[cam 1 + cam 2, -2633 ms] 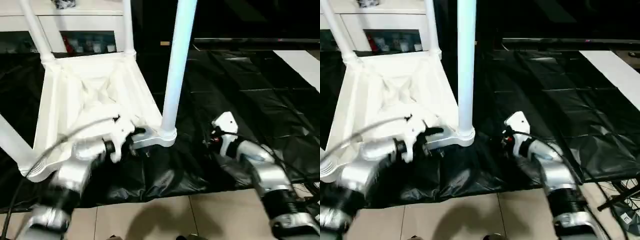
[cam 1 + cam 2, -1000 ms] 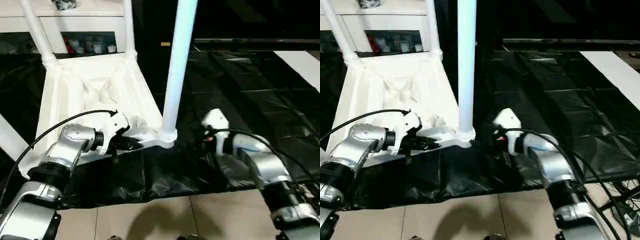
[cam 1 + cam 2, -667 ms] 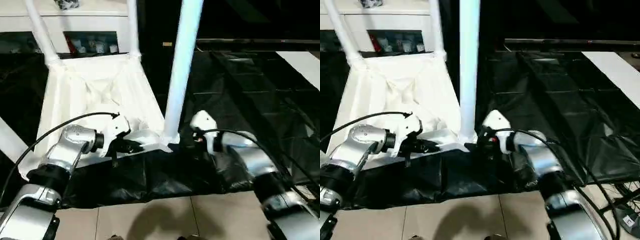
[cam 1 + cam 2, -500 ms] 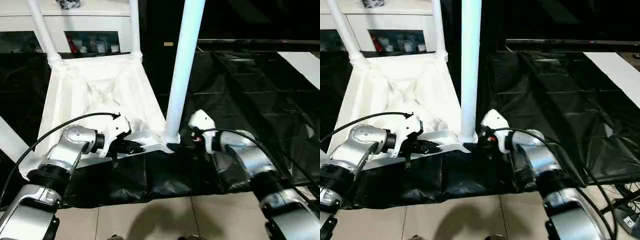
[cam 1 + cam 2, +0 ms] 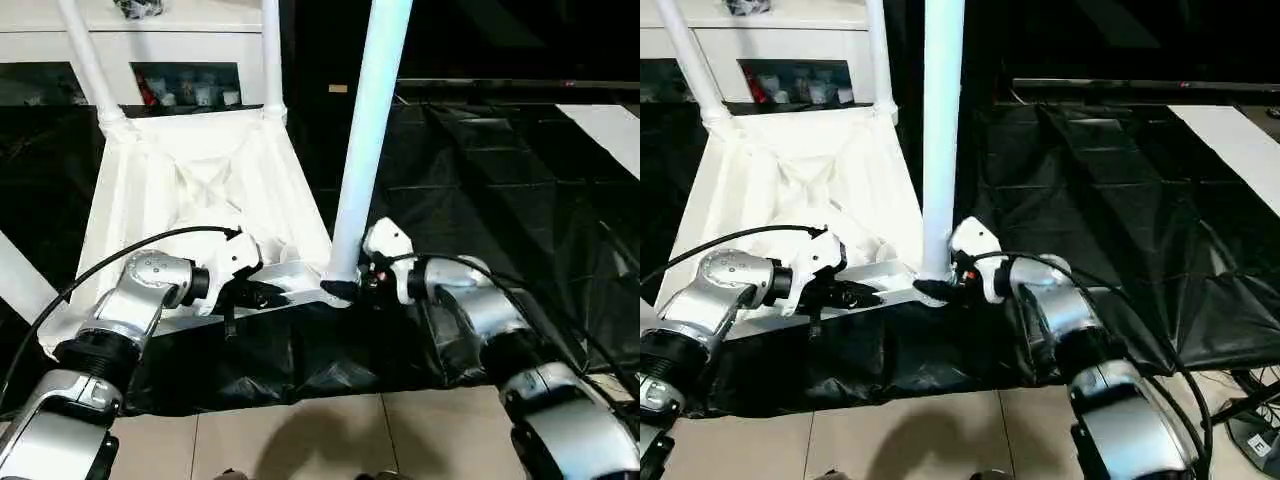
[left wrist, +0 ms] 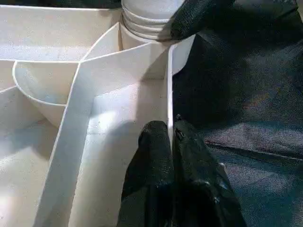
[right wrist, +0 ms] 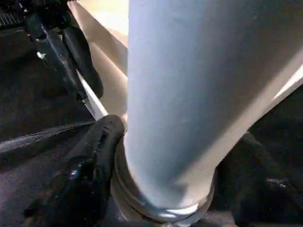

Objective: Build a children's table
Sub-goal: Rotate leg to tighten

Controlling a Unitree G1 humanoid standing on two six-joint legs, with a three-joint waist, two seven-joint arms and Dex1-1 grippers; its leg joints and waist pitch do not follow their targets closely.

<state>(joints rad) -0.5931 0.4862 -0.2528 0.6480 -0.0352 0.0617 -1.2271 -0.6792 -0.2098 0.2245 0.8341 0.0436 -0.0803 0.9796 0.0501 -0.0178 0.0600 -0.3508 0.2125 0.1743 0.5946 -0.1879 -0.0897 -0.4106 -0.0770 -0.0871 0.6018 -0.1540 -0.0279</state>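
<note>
The table (image 5: 190,190) lay upside down at the frame's centre left. The left gripper (image 6: 169,132) pinched its rim; the right gripper (image 7: 161,179) straddled the near leg (image 5: 365,130) at its base. It should close squarely before twisting.

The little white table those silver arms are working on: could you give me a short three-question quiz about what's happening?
1. True or false: the children's table lies upside down, its legs pointing up.
2. What is the left gripper pinching? A) a leg B) the tabletop's edge wall C) the black cloth
3. Which part do the right gripper's fingers straddle?

Key: 1 true. 2 B. 3 the base of the near leg at its corner socket.
</note>
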